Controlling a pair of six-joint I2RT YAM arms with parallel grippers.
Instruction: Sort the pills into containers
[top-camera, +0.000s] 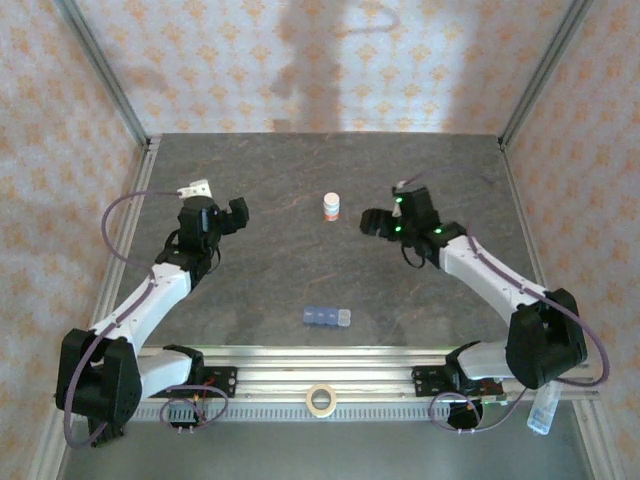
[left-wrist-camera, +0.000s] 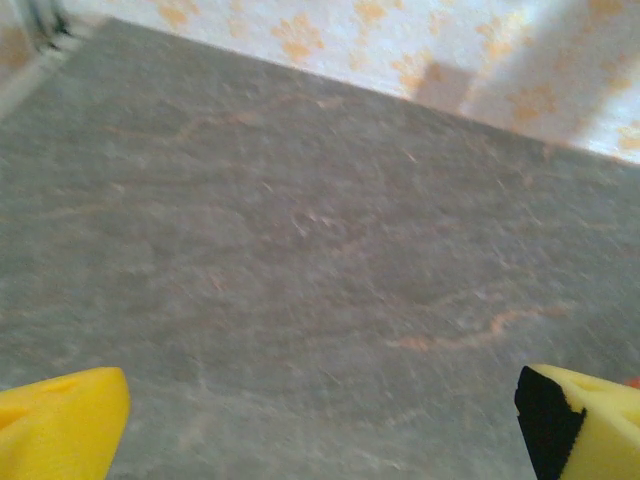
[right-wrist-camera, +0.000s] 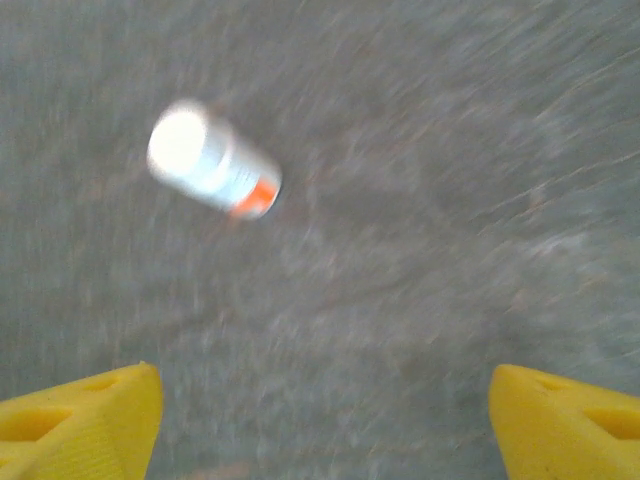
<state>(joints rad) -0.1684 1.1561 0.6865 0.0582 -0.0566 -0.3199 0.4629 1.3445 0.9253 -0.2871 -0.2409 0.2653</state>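
Top external view, from left to right: the left gripper (top-camera: 238, 213) hangs over bare table (top-camera: 270, 270) on the left side, well apart from everything. On the left wrist view its yellow pads (left-wrist-camera: 60, 420) stand wide with nothing between them.

Near the middle, close to the front edge, lies the strip of blue containers (top-camera: 328, 317), flat on the table with its paler end to the right. No gripper is near it. Farther back, almost in line with it, a small white bottle (top-camera: 332, 207) with an orange band stands upright.

Just to the right of the bottle, the right gripper (top-camera: 375, 222) points toward it. Its pads (right-wrist-camera: 80, 420) are spread wide and empty, with the bottle (right-wrist-camera: 213, 160) ahead of them and apart, though that view is blurred.

No loose pills can be seen, so they are probably inside the bottle. The step in hand looks like the reach for it. The next move calls for getting the pads either side of the bottle's body and closing gently so it does not tip.
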